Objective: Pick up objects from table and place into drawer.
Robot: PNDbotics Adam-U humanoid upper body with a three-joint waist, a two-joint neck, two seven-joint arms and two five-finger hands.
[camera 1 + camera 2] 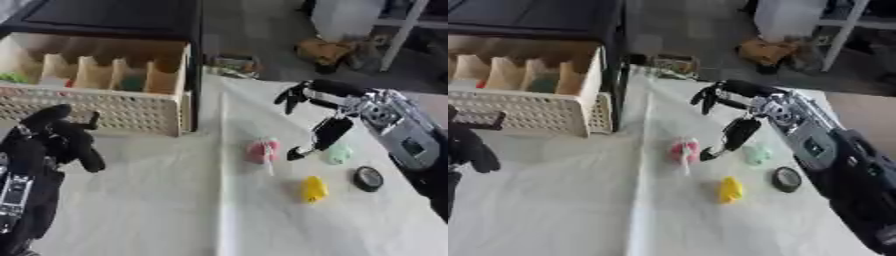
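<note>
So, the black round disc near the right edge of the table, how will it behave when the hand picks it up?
The black disc lies flat and low on the white cloth, so fingers probably get little edge to pinch. It looks rigid, not floppy. Being round, it may roll if set on its rim. The right hand hovers open nearby.

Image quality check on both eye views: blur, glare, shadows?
Left eye view: soft overall; the pink object and yellow object lack crisp edges; light is even, with no glare on the white table cloth. Right eye view: equally soft, the right robot hand is smeared, shadows faint.
</note>
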